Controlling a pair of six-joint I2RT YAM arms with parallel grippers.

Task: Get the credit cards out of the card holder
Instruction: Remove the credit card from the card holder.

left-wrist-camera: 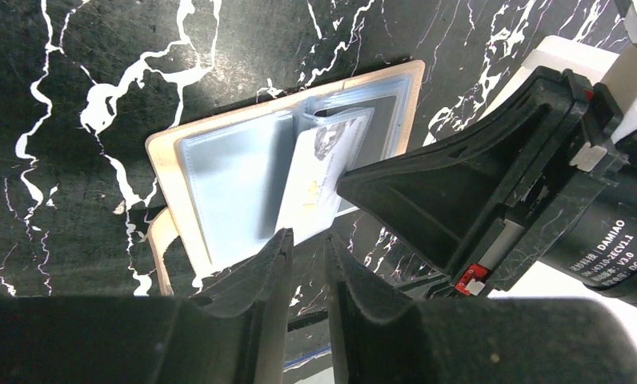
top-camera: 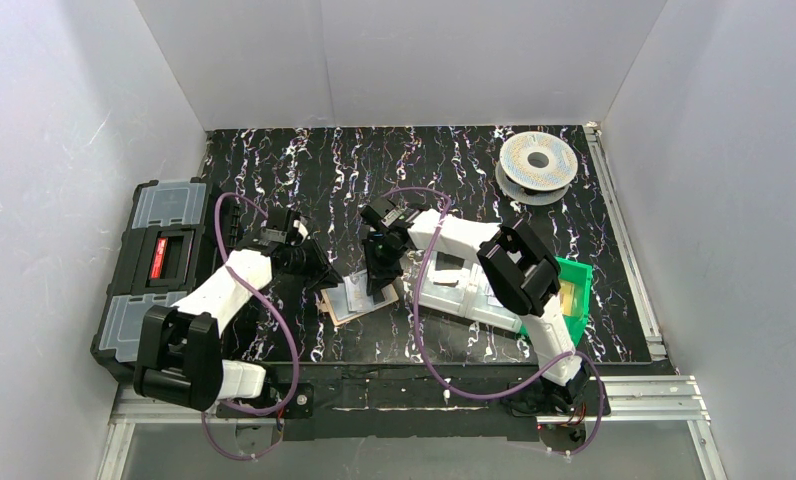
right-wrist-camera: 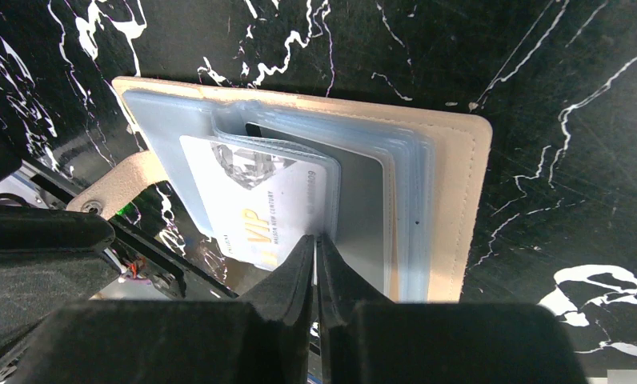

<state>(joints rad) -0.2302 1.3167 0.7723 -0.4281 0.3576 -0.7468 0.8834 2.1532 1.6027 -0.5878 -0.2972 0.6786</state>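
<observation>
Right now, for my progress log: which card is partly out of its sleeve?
The white VIP card; its end juts out, while the grey card lies under plastic.

Robotics lab test cell. Plain white panels [top-camera: 404, 60] closing in the 9, 12 and 3 o'clock sides. Black marble-patterned worktop [top-camera: 324, 170] set on bare aluminium rails [top-camera: 634, 386] at 6 o'clock. Two white-and-black robot arms, left arm [top-camera: 224, 290] and right arm [top-camera: 474, 243], bolted there, trailing purple cable [top-camera: 414, 320]. Black parts-organiser case [top-camera: 159, 260] at 9 o'clock; wound spool [top-camera: 537, 165] at 1 o'clock.

Black marbled table [top-camera: 454, 180]: open card holder [top-camera: 359, 297], clear tray [top-camera: 464, 290], green bin [top-camera: 574, 290], spool [top-camera: 538, 162].
</observation>
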